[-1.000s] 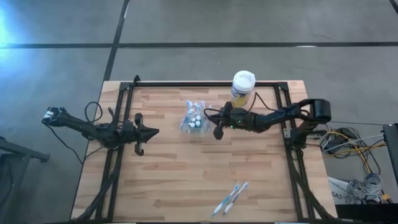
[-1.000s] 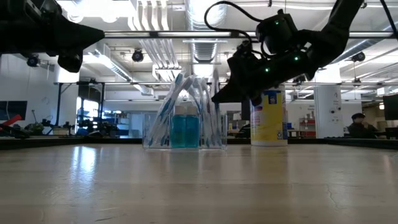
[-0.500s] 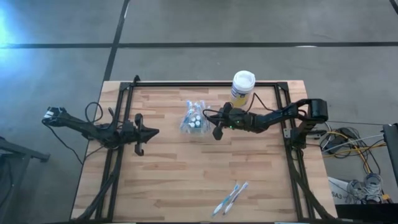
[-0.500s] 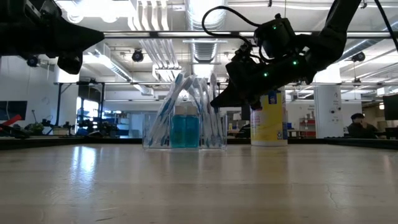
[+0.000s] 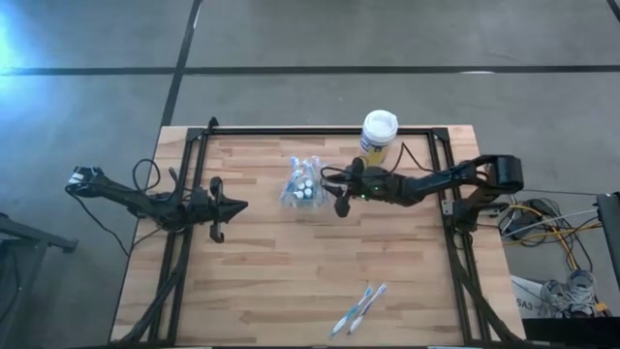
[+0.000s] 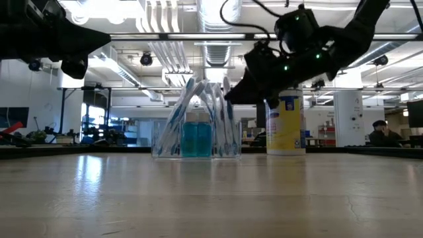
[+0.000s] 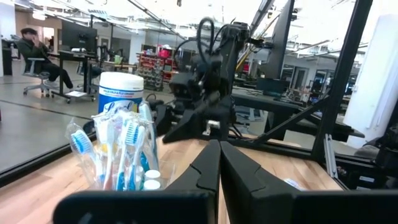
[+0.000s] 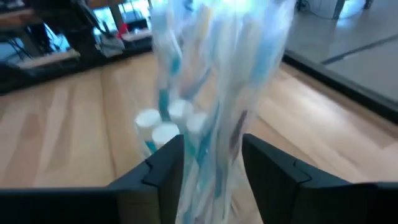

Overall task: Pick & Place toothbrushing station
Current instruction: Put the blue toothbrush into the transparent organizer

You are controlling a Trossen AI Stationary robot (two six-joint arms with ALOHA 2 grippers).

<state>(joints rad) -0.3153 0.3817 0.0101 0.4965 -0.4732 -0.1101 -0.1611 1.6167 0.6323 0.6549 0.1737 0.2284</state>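
- Wooden table (image 5: 291, 281) carries everything; at its left side the left gripper (image 5: 238, 205) waits well away from the work, its fingers pressed together as its own wrist view shows, holding nothing.
- Near the table's middle, toward the far edge, stands the toothbrush holder (image 5: 302, 185), a clear cup with brushes fanned upward and white-capped tubes inside; it sits flat on the wood, just as it did a second ago.
- Just to its right hovers the right gripper (image 5: 339, 202), above the tabletop and beside the brush tops. Its fingers (image 8: 165, 163) now stand apart with the brushes showing between them, gripping nothing.
- That parting is the fresh change: a second ago the same jaws looked closed. I read this as letting go of the holder.
- Compared with half a second ago, the right arm sits a little higher in the low view.
- Behind it stands a white-lidded canister (image 5: 378, 135), and two loose toothbrushes (image 5: 358, 308) lie near the front edge, both unmoved.
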